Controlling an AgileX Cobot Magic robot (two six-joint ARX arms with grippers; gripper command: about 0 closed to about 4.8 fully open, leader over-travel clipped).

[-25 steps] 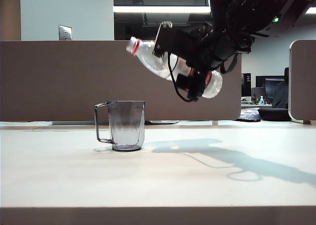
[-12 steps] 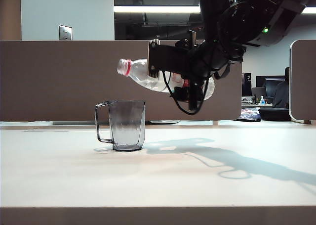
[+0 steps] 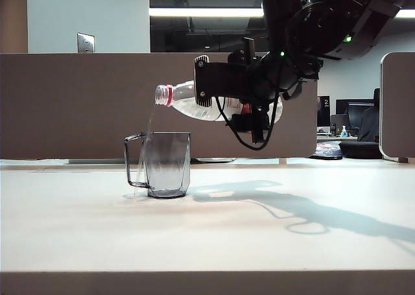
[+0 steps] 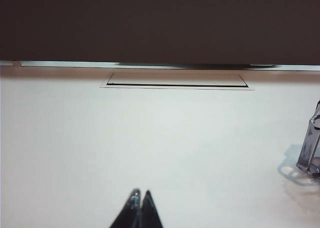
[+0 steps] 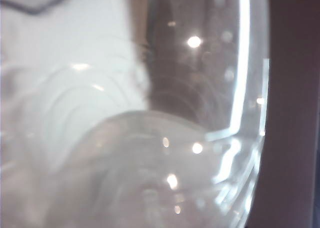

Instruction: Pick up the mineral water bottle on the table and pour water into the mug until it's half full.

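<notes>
— Above the back half of the table (image 3: 207,230), see that? The right gripper (image 3: 241,100) is clamped round the middle of the mineral water bottle (image 3: 188,102), which lies almost level with its open mouth tilted slightly up.

— And the water?

— A thin stream drops from the mouth toward the mug (image 3: 167,164), but it comes down right at the handle-side rim. From where I stand I can't tell whether it lands inside or runs down the outside wall.

— So it might spill.

— That's my worry. The mouth hangs just inside the mug's edge rather than over its middle, so a slightly stronger flow would overshoot onto the tabletop. Tip further and it could gush past half full.

— The other arm?

— The left gripper (image 4: 139,210) sits low toward the table's left side, fingers pressed together, holding nothing, well apart from the mug.
</notes>
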